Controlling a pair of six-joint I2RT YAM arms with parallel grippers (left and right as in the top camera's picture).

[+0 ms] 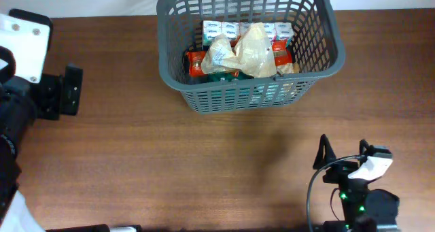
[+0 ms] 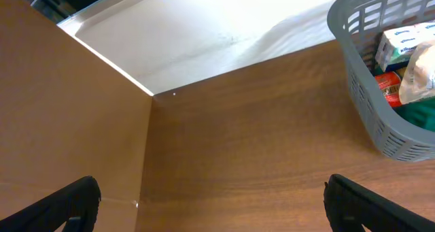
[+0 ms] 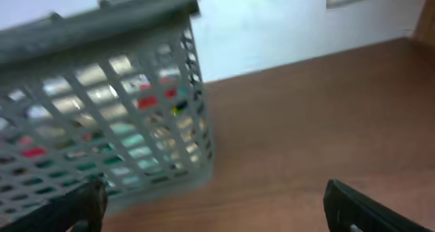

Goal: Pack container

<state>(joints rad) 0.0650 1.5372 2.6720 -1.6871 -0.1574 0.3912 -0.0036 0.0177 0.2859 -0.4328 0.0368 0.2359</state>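
overhead | basket far middle on table, packets piled inside | left gripper at left, jaws wide apart, holding nothing | right gripper near right, jaws wide apart, holding nothing

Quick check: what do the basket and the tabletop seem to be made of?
Basket: likely moulded plastic, matte dark grey, with uniform slotted lattice walls and a rounded rim. Tabletop: brown wood or wood-look laminate, grain lines visible, smooth; which one I cannot tell.
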